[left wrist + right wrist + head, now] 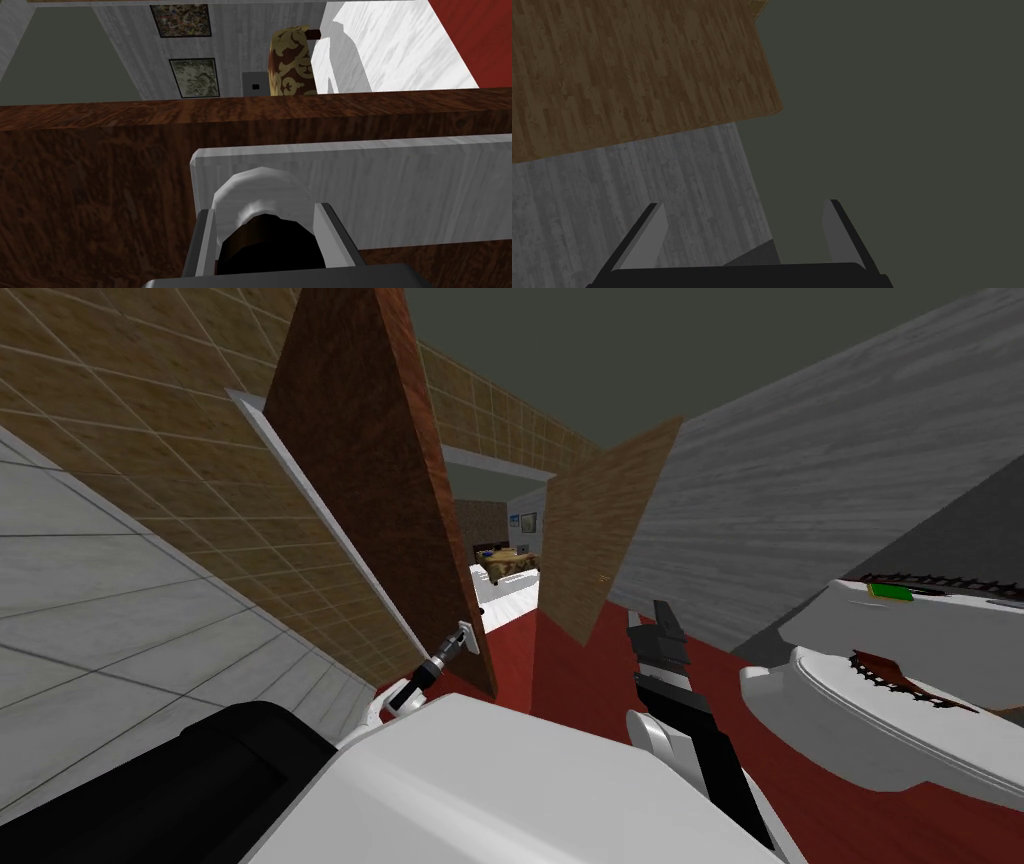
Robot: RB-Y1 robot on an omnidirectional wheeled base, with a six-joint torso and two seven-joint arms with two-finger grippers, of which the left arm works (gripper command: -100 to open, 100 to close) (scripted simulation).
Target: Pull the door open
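Observation:
A dark reddish-brown door stands partly swung out from the tiled wall, with its free edge toward me. My left gripper is at that edge, shut on the door handle, a pale rounded knob on a light grey plate. In the left wrist view both fingers press the knob's sides, with the door filling the space behind. My right gripper hangs over the red floor to the right of the door, open and holding nothing, fingers spread wide.
Beyond the door a gap opens to a bright room with a patterned seat. A lighter brown door leaf stands right of the gap. A white rounded fixture sits at the right over red floor.

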